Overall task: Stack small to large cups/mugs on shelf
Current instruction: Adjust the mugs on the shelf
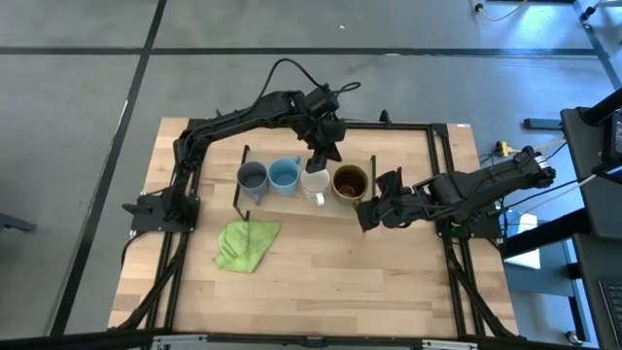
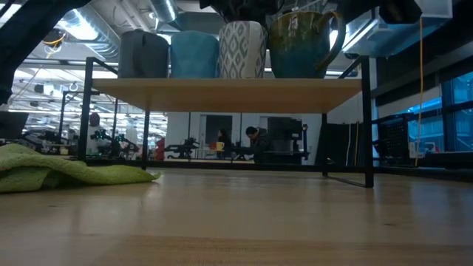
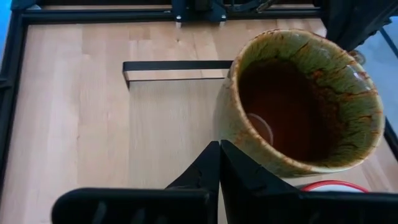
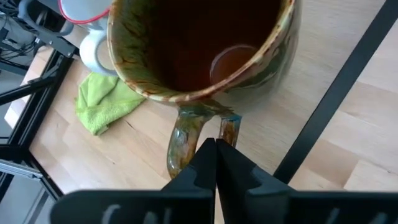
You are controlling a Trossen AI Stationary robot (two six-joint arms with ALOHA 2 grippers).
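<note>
Nearest on the table (image 1: 321, 282) lies the green cloth (image 1: 246, 244), crumpled at the left, in front of the shelf's left end. Behind it stands the shelf (image 2: 229, 92), a light-wood board on black wire ends, and all four mugs sit on it in a row. From left to right they are the grey-blue mug (image 1: 252, 177), the light blue mug (image 1: 284, 175), the white mug (image 1: 315, 182) and the larger brown mug (image 1: 350, 181), each just beside the next.

The right gripper (image 1: 370, 208) sits at the shelf's right end, close by the brown mug's handle (image 4: 185, 134), its fingers pressed together and holding nothing.

Farther back, the left gripper (image 1: 320, 159) hangs over the row between the white and brown mugs, its fingers also pressed together and empty.
</note>
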